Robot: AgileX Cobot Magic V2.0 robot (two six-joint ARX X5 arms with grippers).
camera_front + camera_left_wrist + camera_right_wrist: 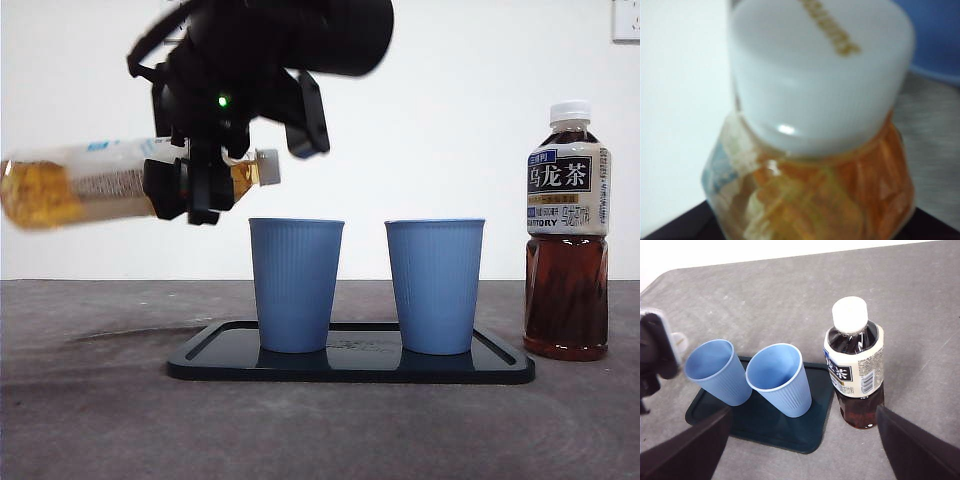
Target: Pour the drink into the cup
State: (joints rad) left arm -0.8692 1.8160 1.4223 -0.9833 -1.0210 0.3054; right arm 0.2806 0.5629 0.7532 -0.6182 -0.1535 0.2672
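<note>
Grey matte table (90, 420), ribbed blue cups (296, 285)

We see two cups side by side on a tray (500, 362), the left cup (295, 284) and the right cup (434, 286) apart, a capped bottle (567, 240) upright on the table (90, 420) just right of the tray, and another bottle (90, 182) held tipped sideways above the table, its cap (267, 168) just above and left of the left cup's rim.

- A plain white wall (470, 110) is standing behind the counter (90, 400), running its full width.
- The counter is showing a dark grey, mottled surface, reflecting soft, even light.
- A white wall plate (626, 20) is sitting high on the wall, above the counter's far end.
</note>
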